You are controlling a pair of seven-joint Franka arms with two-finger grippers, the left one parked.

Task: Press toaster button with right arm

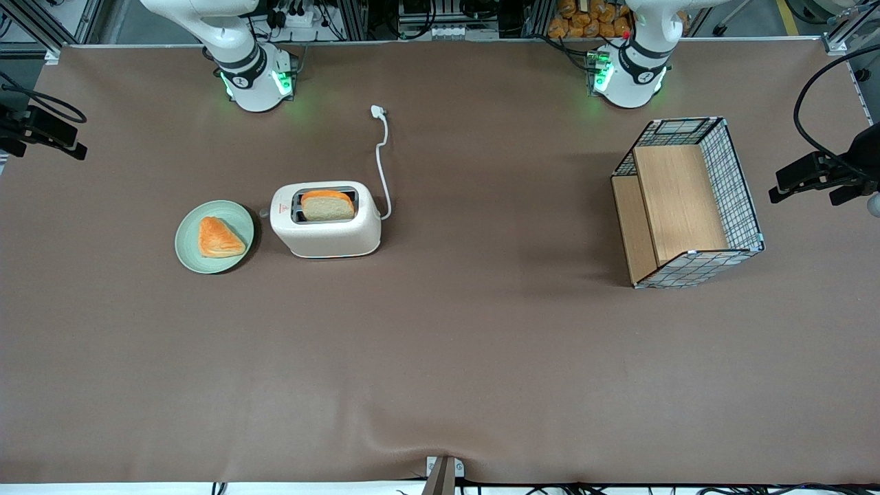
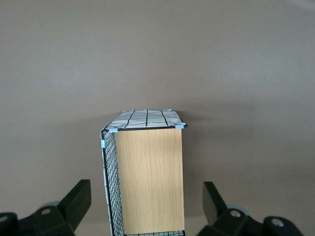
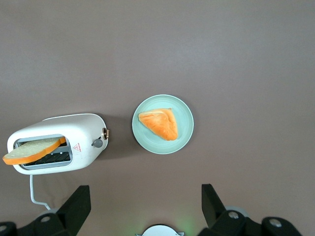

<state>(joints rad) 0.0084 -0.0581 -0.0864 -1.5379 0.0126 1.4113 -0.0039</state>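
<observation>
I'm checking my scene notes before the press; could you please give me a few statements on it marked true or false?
1. A bread slice stands in the toaster. True.
2. The plate is bare. False: a triangular pastry lies on it.
3. The pincer is open, high above the table, touching nothing. True.
4. The toaster's cord is plugged in. False: its plug lies loose on the table.
5. The button faces the plate. True.
</observation>
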